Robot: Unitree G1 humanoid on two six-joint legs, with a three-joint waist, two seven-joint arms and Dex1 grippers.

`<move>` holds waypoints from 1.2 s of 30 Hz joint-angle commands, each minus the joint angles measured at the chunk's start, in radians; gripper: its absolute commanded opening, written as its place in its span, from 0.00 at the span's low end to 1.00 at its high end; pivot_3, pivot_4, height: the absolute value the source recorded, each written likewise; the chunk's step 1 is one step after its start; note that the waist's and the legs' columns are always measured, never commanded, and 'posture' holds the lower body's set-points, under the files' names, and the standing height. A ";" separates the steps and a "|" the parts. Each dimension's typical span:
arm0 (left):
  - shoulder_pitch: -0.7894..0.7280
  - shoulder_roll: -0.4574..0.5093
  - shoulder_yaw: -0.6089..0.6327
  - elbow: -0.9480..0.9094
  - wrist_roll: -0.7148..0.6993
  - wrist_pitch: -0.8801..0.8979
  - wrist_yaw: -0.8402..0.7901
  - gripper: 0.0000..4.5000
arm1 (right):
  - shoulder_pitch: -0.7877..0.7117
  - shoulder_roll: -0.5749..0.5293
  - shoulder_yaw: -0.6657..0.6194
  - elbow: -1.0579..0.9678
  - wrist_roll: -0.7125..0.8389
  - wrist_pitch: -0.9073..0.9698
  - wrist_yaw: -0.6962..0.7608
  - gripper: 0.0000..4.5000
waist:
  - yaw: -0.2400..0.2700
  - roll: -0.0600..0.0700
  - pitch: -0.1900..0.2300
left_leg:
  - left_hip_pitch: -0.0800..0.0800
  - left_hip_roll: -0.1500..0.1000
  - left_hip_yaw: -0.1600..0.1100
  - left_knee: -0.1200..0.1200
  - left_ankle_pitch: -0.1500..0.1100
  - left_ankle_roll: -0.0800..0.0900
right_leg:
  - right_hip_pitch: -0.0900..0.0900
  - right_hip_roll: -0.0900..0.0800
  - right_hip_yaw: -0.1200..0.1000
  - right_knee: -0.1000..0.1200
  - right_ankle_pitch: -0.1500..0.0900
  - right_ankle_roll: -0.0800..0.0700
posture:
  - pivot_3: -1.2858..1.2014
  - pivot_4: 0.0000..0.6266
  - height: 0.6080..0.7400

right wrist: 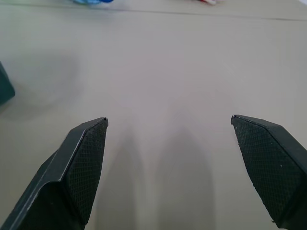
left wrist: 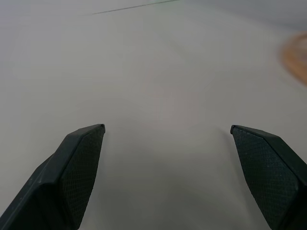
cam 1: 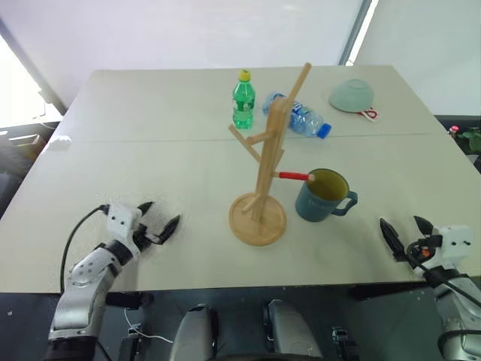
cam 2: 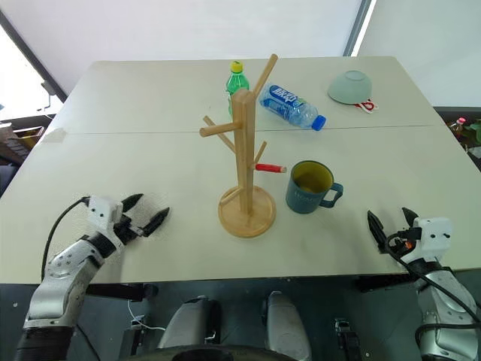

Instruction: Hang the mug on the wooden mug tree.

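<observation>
The blue-teal mug (cam 1: 323, 195) stands upright on the table, its handle toward the right, just right of the wooden mug tree (cam 1: 261, 177). The tree's red-tipped peg (cam 1: 294, 176) reaches over toward the mug's rim. My left gripper (cam 1: 159, 219) is open near the table's front left, well left of the tree's round base (cam 1: 258, 219). My right gripper (cam 1: 406, 232) is open at the front right edge, apart from the mug. In the right wrist view a dark sliver of the mug (right wrist: 5, 88) shows beyond my open right gripper (right wrist: 169, 125). The left wrist view has my open left gripper (left wrist: 167, 128) over bare table.
A green bottle (cam 1: 243, 100) stands behind the tree, and a clear bottle with a blue cap (cam 1: 298, 116) lies beside it. A pale green upturned bowl (cam 1: 351, 95) sits at the far right. The table (cam 1: 150, 150) ends close in front of both grippers.
</observation>
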 commanded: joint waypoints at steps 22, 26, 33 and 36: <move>-0.069 0.051 -0.296 -0.226 -0.028 -0.031 -0.247 1.00 | -0.047 0.065 0.161 -0.172 -0.036 -0.009 -0.002 0.95 | 0.001 0.000 0.000 | 0.000 0.001 0.005 -0.005 0.000 0.001 | -0.006 0.009 0.000 0.001 0.000 0.000 | 0.52 0.24 1.00; -0.069 0.045 -0.296 -0.223 -0.032 -0.029 -0.243 1.00 | -0.080 0.072 0.163 -0.157 -0.031 -0.004 -0.014 0.95 | 0.000 0.000 0.000 | 0.000 0.000 0.005 -0.005 0.001 0.001 | -0.006 0.010 0.000 0.001 0.000 0.000 | 0.52 0.24 1.00; -0.069 0.039 -0.297 -0.228 -0.029 -0.035 -0.231 1.00 | -0.160 0.086 0.167 -0.084 -0.048 0.002 -0.054 0.95 | -0.001 0.000 0.000 | 0.001 0.000 0.005 -0.005 0.001 0.000 | -0.006 0.011 0.001 0.002 0.000 0.000 | 0.52 0.24 1.00; -0.079 0.036 -0.297 -0.237 -0.036 -0.019 -0.223 1.00 | -0.179 0.089 0.181 -0.055 -0.055 0.001 -0.051 0.95 | 0.000 0.000 0.000 | 0.001 0.000 0.005 -0.004 0.001 0.000 | -0.006 0.011 0.001 0.002 0.000 0.000 | 0.52 0.24 1.00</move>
